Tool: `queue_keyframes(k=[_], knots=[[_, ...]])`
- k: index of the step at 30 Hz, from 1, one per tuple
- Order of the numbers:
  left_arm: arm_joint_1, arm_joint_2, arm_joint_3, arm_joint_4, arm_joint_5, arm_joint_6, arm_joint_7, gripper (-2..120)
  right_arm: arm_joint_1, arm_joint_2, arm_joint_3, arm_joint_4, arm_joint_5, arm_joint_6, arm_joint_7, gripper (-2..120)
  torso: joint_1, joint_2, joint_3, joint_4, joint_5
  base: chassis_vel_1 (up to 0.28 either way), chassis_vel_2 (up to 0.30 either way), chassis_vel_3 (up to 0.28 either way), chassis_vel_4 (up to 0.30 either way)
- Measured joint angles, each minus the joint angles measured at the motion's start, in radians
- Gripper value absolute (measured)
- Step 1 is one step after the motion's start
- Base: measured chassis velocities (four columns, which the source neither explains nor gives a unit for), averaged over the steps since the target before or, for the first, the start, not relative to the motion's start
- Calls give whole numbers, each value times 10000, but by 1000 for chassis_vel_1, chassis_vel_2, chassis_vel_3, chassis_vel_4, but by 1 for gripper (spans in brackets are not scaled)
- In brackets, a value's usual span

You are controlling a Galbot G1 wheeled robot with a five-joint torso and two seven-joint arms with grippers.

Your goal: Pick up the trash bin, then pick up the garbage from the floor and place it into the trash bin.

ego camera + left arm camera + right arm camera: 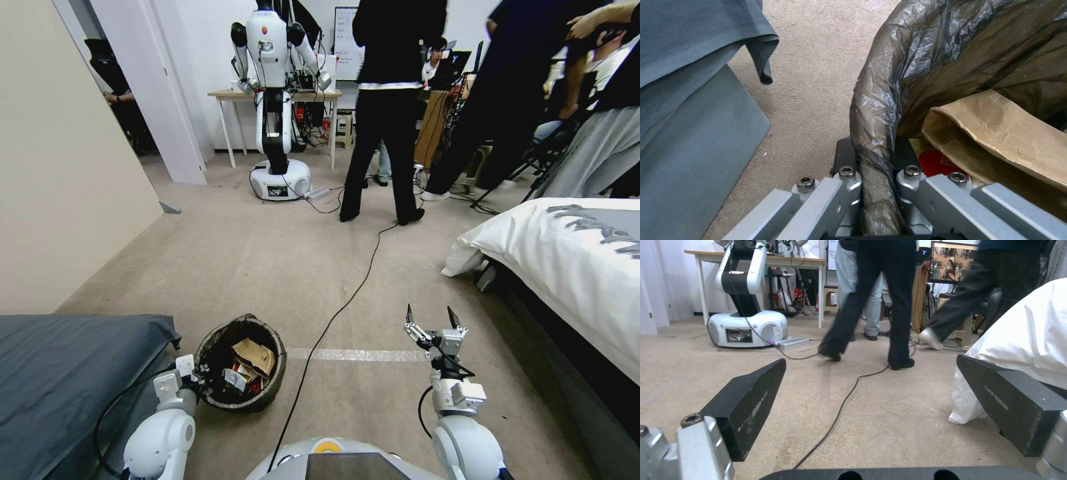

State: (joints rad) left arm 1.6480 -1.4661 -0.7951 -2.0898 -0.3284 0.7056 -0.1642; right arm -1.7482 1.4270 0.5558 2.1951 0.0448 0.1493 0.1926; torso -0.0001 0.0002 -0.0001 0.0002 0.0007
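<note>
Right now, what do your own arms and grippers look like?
Both arms are glossy white with rounded joints, each with a black cable looping beside the wrist. The right gripper has black wedge-shaped fingers bearing faint lettering. The left gripper has grey metal linkages with hex bolts.

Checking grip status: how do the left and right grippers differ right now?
The left gripper is shut on the trash bin, pinching its bag-covered rim; the right gripper is open and holds nothing. The left one sits low beside the grey bedding; the right one hangs over bare floor, pointing forward. Both have paired dark fingers.
</note>
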Motion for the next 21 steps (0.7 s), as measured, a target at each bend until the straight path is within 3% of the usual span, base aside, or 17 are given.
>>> queue_keyframes(k=[21], knots=[[-102,-35,243,265,201,-2,-68,1,14,-73,-7,-93,27,32,19,100,0,0,1,0,-4,0,0,0,0]])
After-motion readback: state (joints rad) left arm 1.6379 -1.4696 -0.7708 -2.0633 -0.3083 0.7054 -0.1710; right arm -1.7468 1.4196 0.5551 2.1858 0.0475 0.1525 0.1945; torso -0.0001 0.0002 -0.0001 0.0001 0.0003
